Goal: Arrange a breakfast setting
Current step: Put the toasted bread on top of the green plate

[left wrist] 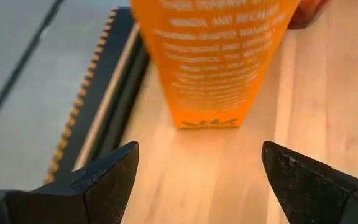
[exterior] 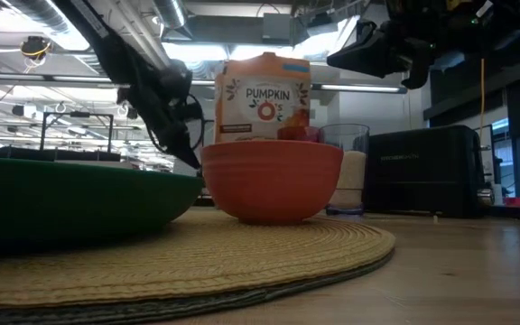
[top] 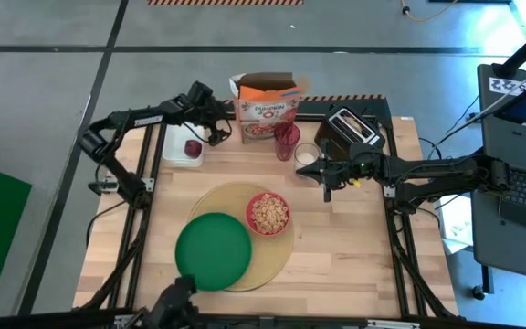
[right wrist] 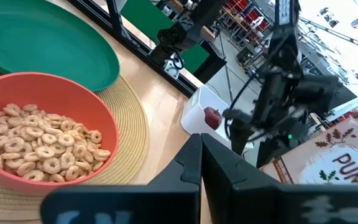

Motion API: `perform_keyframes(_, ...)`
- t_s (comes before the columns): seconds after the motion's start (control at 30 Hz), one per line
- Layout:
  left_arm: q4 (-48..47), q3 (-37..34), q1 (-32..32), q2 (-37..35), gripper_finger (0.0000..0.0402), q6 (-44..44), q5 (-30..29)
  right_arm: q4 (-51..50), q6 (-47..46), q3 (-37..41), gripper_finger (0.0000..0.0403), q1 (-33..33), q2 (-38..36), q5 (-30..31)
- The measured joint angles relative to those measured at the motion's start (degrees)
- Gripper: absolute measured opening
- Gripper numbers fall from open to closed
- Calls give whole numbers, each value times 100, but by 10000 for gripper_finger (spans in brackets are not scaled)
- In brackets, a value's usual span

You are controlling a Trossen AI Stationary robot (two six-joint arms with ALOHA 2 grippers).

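1. While the left gripper [top: 219, 133] hangs wide open beside the cereal box [top: 267, 108], right gripper [top: 328, 190] sits pinched shut.
2. Red bowl [top: 268, 213] and green plate [top: 212, 250] rest on the placemat [top: 268, 260].
3. Fruit [top: 192, 147] lies in the white container [top: 173, 152].

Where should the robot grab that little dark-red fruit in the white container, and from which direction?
Probably from straight above, the pincer closing across the widest part of the dark-red fruit. It is small and round and sits low in the white container, so a sideways approach would likely hit its walls. The left pincer, now open beside the cereal box, is nearest.
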State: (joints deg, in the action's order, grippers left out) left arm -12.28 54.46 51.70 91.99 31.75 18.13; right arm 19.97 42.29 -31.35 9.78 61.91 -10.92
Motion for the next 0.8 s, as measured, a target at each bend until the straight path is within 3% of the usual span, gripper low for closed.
perform_keyframes(0.17,-523,2,2,-890,325,-159,-315,2,1,0,5,0,0,140)
perform_keyframes(0.47,-1166,9,-272,-2487,310,-1486,66,-2,191,0,5,0,0,483)
perform_keyframes(0.63,-1317,-2,-534,-2631,313,-2447,-62,2,465,0,5,-2,0,492)
perform_keyframes(0.8,-1234,-69,-803,-2411,313,-2750,268,10,484,0,5,-4,0,225)
